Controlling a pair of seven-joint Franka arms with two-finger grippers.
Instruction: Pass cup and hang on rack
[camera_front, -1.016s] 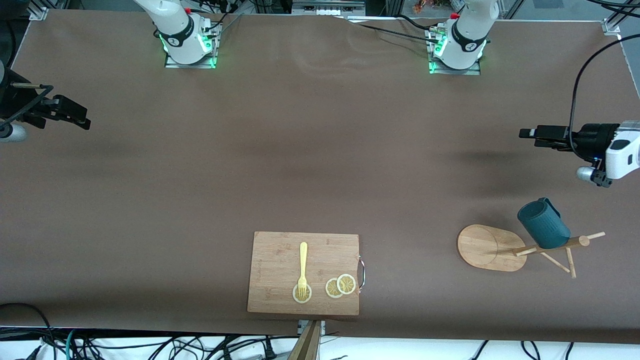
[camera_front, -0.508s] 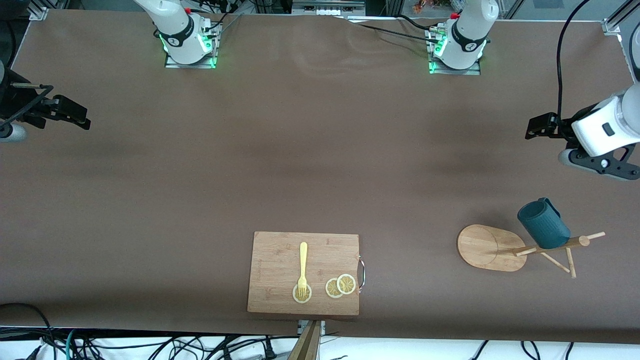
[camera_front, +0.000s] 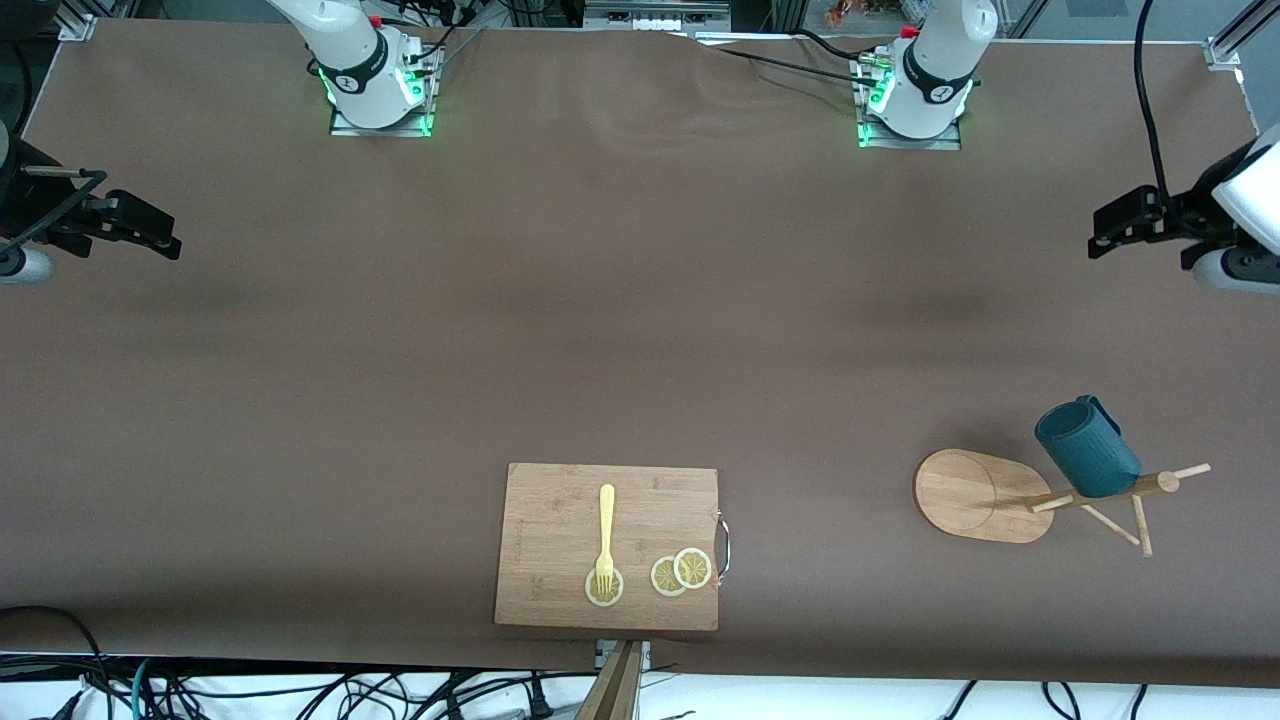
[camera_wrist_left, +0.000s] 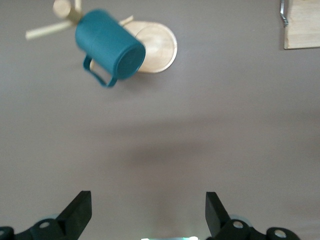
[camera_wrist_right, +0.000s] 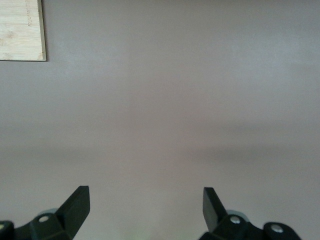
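Note:
The dark teal ribbed cup (camera_front: 1087, 449) hangs on a peg of the bamboo rack (camera_front: 980, 495), which stands at the left arm's end of the table. In the left wrist view the cup (camera_wrist_left: 107, 47) hangs with its handle showing, beside the rack's oval base (camera_wrist_left: 159, 47). My left gripper (camera_front: 1120, 224) is open and empty, up over the table's edge at the left arm's end, apart from the cup; its jaws stand wide apart (camera_wrist_left: 147, 212). My right gripper (camera_front: 140, 229) is open and empty and waits over the right arm's end of the table (camera_wrist_right: 145, 210).
A rectangular wooden cutting board (camera_front: 560, 590) lies near the front edge at mid-table, with a yellow fork (camera_front: 606, 535) and lemon slices (camera_front: 680, 572) on it. Its corners show in the left wrist view (camera_wrist_left: 302, 25) and the right wrist view (camera_wrist_right: 20, 30).
My left gripper has drawn up and away from the cup and rack toward the table's edge at the left arm's end. The cup stays hanging on the peg. The right arm has not moved.

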